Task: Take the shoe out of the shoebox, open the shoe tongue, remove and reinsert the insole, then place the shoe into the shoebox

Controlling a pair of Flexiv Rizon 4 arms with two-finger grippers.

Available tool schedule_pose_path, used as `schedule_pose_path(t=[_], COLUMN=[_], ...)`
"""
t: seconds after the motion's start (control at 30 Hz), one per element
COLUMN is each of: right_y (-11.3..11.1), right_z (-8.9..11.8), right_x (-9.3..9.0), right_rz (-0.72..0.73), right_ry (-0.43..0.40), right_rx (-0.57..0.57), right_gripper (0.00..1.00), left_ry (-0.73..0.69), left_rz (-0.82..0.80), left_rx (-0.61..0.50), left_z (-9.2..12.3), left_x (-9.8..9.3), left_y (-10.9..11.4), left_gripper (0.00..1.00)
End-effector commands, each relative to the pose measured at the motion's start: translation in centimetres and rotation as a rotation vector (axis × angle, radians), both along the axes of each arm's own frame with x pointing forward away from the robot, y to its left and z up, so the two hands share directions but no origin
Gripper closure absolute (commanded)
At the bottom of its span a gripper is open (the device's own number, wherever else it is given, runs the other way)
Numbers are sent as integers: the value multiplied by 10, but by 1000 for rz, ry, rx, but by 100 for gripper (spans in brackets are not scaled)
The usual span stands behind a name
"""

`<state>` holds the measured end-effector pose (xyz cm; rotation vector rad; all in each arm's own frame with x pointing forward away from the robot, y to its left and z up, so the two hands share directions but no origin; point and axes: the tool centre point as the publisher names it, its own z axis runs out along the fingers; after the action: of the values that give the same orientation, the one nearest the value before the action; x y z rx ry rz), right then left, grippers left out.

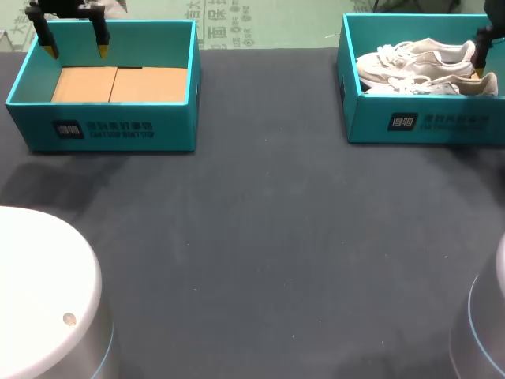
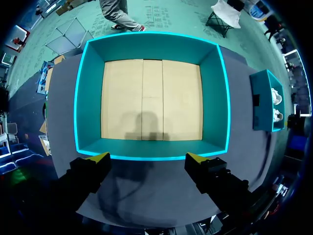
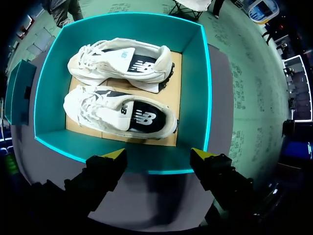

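Two white shoes lie side by side in the teal shoebox (image 1: 426, 122) at the back right of the table. In the right wrist view one shoe (image 3: 120, 115) is nearer my right gripper (image 3: 157, 154) and the other shoe (image 3: 122, 61) lies beyond it. That gripper hovers open over the box's near wall (image 3: 122, 159), with nothing between its fingers. In the head view only one of its fingers (image 1: 481, 47) shows, at the box's right end. My left gripper (image 2: 149, 157) hangs open above a second, empty teal box (image 2: 90, 98) at the back left.
The empty box (image 1: 102, 130) has a bare cardboard floor (image 2: 151, 100). Dark table cloth (image 1: 268, 237) spreads between and in front of the two boxes. White arm bases (image 1: 39, 292) stand at the near corners.
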<state>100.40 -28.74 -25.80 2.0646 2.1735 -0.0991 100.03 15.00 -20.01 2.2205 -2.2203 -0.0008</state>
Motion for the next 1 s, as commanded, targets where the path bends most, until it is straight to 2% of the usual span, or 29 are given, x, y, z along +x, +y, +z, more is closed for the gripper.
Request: schedule_pose_path(t=[0.03,0.23,0.73,0.83,1.0], right_y=[1,-6,-21,-23,-23], right_z=[-10,-21,-46,-49,-53], right_x=[13,19,33,34,36], right_rz=[-11,-36,-99,-109,-119], right_ry=[24,20,15,17,21], right_rx=[1,5,3,5,9], right_gripper=[22,24,42,44,38], left_ry=[0,0,0,0,0], left_rz=[0,0,0,0,0], left_rx=[0,0,0,0,0], left_z=[0,0,0,0,0], left_x=[0,0,0,0,0], left_y=[0,0,0,0,0], left_gripper=[0,0,0,0,0])
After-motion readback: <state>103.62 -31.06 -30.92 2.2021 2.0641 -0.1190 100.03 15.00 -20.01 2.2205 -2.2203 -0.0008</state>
